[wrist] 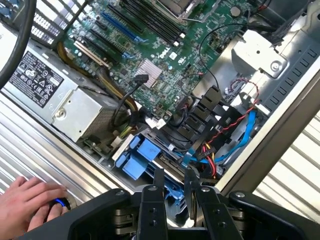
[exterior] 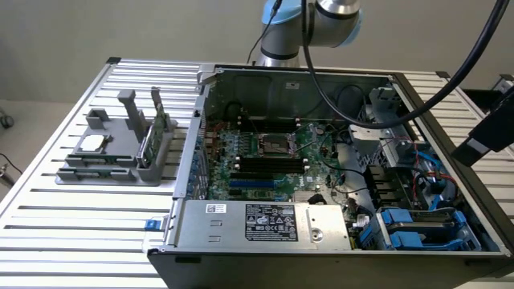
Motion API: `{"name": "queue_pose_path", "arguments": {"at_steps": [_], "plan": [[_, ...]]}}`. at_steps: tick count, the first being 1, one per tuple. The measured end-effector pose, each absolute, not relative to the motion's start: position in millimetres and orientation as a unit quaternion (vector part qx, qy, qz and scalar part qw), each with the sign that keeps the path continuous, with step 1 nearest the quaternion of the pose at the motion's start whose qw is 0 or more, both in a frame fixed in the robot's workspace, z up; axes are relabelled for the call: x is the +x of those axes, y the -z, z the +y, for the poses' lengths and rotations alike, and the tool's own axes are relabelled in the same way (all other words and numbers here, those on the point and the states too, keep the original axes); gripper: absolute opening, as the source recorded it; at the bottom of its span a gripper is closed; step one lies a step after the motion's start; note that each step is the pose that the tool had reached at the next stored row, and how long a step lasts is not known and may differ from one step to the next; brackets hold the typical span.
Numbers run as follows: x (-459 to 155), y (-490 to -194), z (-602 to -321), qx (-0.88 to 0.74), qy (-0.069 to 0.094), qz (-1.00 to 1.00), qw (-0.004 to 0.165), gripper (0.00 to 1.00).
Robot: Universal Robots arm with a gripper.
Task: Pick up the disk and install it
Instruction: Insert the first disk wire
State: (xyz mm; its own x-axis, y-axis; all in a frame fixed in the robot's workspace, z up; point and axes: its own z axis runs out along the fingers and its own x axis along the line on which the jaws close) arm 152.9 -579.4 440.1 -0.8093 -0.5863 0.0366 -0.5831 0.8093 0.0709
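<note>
The disk [exterior: 411, 233], grey in its blue plastic carrier, lies in the drive bay at the near corner of the open computer case [exterior: 265, 224] on the exterior view's right. In the wrist view the carrier of the disk [wrist: 142, 154] shows beside red, black and blue cables. My gripper [exterior: 470, 150] hangs above the case's side wall on the exterior view's right, well clear of the disk. From the wrist, the gripper [wrist: 175, 182] stands open; its two dark fingers [wrist: 159, 181] are parted with nothing between them.
A grey fixture [exterior: 120, 158] on the slatted table [exterior: 72, 229] holds a small silver chip [exterior: 93, 142] and a green circuit stick [exterior: 154, 141]. A power supply [exterior: 265, 223] fills the case's near side. Black cables [exterior: 377, 123] loop over the case. A person's hand [wrist: 30, 202] rests on the table.
</note>
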Motion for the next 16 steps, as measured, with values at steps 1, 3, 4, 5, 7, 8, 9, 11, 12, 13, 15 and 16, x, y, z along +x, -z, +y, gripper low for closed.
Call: {"name": "queue_pose_path", "arguments": {"at_steps": [1,3,4,5,7,8,9,11,12,13,15,16], "plan": [[152.9,-440.1,-579.4,0.301,0.029,-0.953,0.028,0.31],[152.9,-440.1,-579.4,0.288,0.03,-0.957,0.027,0.31],[152.9,-440.1,-579.4,0.281,0.031,-0.959,0.027,0.31],[152.9,-440.1,-579.4,0.274,0.031,-0.961,0.027,0.31],[152.9,-440.1,-579.4,0.261,0.033,-0.964,0.026,0.31],[152.9,-440.1,-579.4,0.254,0.033,-0.966,0.026,0.31],[152.9,-440.1,-579.4,0.246,0.034,-0.968,0.025,0.31],[152.9,-440.1,-579.4,0.232,0.034,-0.972,0.025,0.31],[152.9,-440.0,-579.4,0.224,0.035,-0.974,0.024,0.31],[152.9,-440.1,-579.4,0.217,0.035,-0.975,0.024,0.31],[152.9,-440.0,-579.4,0.201,0.035,-0.979,0.023,0.31],[152.9,-440.0,-579.4,0.193,0.035,-0.98,0.023,0.31]]}}
